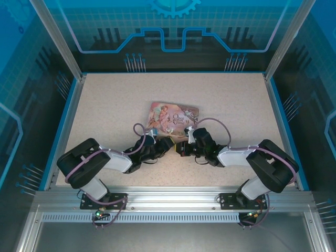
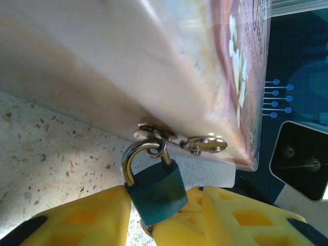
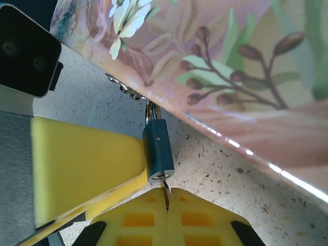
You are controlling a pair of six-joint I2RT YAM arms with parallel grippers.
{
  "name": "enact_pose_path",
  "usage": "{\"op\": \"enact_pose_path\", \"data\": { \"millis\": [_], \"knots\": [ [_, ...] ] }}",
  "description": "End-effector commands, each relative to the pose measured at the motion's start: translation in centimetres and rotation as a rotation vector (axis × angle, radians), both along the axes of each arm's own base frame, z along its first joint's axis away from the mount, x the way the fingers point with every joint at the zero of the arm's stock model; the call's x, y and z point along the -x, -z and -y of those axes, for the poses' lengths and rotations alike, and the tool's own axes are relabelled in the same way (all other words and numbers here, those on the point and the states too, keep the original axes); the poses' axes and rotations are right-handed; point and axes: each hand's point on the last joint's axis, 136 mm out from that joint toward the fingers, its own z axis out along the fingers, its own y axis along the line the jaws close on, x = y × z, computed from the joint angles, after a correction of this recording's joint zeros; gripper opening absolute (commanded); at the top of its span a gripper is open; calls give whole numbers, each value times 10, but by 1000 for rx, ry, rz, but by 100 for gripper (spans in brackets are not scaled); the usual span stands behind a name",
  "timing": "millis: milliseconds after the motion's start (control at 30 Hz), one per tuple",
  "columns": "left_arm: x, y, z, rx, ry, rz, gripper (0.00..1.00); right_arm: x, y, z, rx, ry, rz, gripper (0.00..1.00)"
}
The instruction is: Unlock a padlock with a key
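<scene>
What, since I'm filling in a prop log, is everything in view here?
pink illustrated rectangular tin box: 1, pink, middle of table
small dark teal padlock with silver shackle: 1, teal, hooked on the tin's hasp
silver metal hasp: 1, silver, tin's side
thin dark metal key: 1, dark, tip at padlock's keyhole end
speckled beige table: 1, beige, beneath all
left gripper: 1, yellow fingers, part open around padlock
right gripper: 1, yellow fingers, pinching key
</scene>
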Motion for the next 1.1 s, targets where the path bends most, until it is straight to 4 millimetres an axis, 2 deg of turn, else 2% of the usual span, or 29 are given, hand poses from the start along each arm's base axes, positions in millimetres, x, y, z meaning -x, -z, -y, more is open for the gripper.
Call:
{"op": "enact_pose_path", "data": {
  "millis": [0,133,233,367,733,800,933,1067],
  "knots": [
    [-4,-11,4,64,-18,25,38,9,-5,-3,-21,-18,-4,0],
    [1,-11,4,60,-12,24,44,7,-8,-3,-35,-5,1,0],
    [2,-11,5,55,-12,25,44,7,-11,-7,-52,-12,-2,0],
    [-3,-17,8,59,-14,46,36,8,-10,-7,-55,-12,-11,0],
    [-7,-27,2,10,-40,74,5,9,-11,-5,-36,-28,14,7],
    [-8,-28,0,4,-50,73,2,9,-12,-2,-16,-27,31,13],
    [-10,-31,-1,-12,-57,76,0,11,-14,10,37,-27,66,37],
    [-11,-36,0,-21,-55,79,0,13,-17,32,137,-19,127,54]
  ]
}}
